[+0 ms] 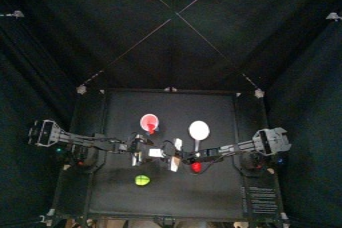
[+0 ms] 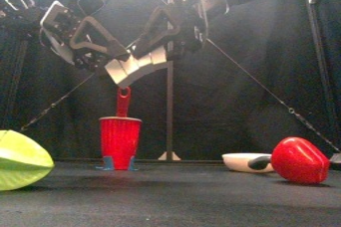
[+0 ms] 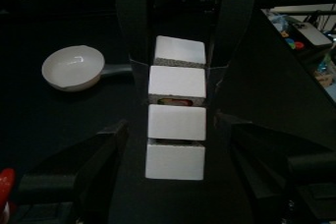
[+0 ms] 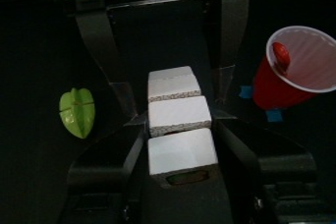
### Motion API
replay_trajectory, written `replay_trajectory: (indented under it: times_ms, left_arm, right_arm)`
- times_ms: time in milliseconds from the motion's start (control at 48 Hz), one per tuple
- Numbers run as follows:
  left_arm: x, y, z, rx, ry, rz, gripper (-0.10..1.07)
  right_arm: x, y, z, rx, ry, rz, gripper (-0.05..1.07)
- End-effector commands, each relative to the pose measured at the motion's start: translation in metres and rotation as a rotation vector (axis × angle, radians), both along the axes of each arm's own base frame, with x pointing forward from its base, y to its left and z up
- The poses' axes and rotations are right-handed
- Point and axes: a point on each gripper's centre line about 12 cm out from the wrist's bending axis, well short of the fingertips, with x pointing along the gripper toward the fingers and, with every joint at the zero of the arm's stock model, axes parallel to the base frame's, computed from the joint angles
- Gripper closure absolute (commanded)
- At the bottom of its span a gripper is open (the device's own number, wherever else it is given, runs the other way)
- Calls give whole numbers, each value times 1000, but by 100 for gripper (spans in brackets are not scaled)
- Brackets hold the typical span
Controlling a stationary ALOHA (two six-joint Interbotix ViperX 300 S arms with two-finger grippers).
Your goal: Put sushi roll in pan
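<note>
**Both arms meet over the middle of the counter; the sushi roll is held in the air, not yet in the pan**

Seen from above, your left arm reaches in from the left to the middle of the black counter. The left gripper has its jaws apart, with clear gaps on both sides of the white blocks lying between them.

Near the counter's front edge, just left of centre, lies a yellow-green star fruit. Behind it, towards the back, stands a red cup, upright.

At the centre, the two grippers face each other tip to tip, well above the counter. A short row of white blocks runs along the line between them. One of these shows a dark side: the whole row is the sushi roll. It sits between the jaws of the right gripper, which appear clamped on it at a wide spread.

Just right of centre, the white pan rests on the counter beside the cup. A small red lump lies in front of the pan. Your right arm comes in from the right.
</note>
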Motion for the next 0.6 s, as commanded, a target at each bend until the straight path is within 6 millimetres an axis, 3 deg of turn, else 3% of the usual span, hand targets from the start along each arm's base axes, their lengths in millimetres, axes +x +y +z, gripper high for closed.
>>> replay_trajectory:
  times_ms: [0, 229, 583]
  left_arm:
    - [3, 1, 8, 0, -29, 3, -3]
    - [-8, 2, 13, 0, -51, 6, -3]
    - [-26, 2, 13, -1, -69, 7, -3]
  right_arm:
    - [-3, -2, 17, 8, -40, -6, 36]
    - [-24, -9, 23, 0, -36, -44, 36]
    - [-87, -36, 15, -16, 33, -205, 36]
